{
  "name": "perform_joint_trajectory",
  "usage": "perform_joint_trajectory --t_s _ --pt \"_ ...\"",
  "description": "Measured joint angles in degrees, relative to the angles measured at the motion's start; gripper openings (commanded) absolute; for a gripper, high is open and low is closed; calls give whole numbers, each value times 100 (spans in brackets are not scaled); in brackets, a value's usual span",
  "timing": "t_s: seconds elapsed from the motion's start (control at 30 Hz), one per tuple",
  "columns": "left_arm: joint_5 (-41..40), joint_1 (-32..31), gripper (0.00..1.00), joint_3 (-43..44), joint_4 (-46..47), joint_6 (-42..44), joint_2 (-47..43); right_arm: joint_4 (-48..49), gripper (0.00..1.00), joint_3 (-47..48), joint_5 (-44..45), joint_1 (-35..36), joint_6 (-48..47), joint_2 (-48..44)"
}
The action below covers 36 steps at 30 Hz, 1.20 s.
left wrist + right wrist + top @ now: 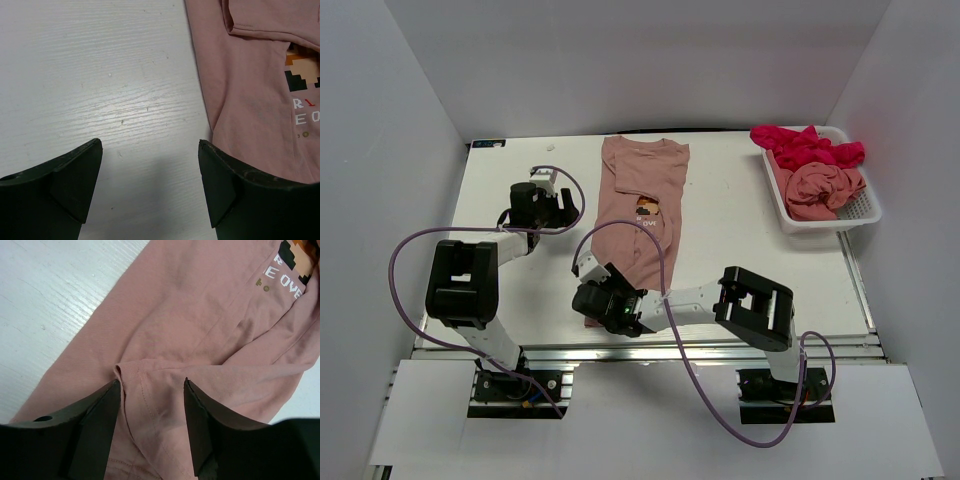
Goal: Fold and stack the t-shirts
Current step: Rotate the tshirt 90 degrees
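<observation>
A dusty salmon-pink t-shirt (pixel 630 180) with a pixel-art print (pixel 647 208) lies folded into a long narrow strip down the middle of the white table (pixel 760 260). My right gripper (pixel 592 298) is at its near end. In the right wrist view it (pixel 151 385) is open, low over the shirt (pixel 200 315), with a raised hemmed fold of fabric (pixel 145 390) between the fingers. My left gripper (pixel 565 203) is open and empty over bare table left of the shirt. In the left wrist view it (pixel 150 150) has the shirt's edge (pixel 250 100) just to its right.
A white mesh basket (pixel 825 222) stands at the back right, holding a bright magenta-red t-shirt (pixel 805 148) and a crumpled salmon-pink one (pixel 820 188). Purple cables (pixel 665 250) loop from both arms, one across the laid-out shirt. White walls close in the table.
</observation>
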Motion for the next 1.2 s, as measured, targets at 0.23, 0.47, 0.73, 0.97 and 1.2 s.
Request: perform_joint_trajectory --t_s 0.23,0.47,0.73,0.97,1.2 --pt "15 0 86 0 2 0 0 44 8 -2 -4 0 -42 0" --pt "35 0 86 0 0 0 0 160 0 -39 -57 -2 7 0" --pt "50 0 86 -2 2 0 0 214 0 -205 -103 -33 42 -7" --pt "70 0 86 -2 0 -2 0 142 0 -710 439 -118 -295 -835" --pt "74 0 87 -2 -48 -37 -26 155 0 -1137 1290 -330 -649 -2643"
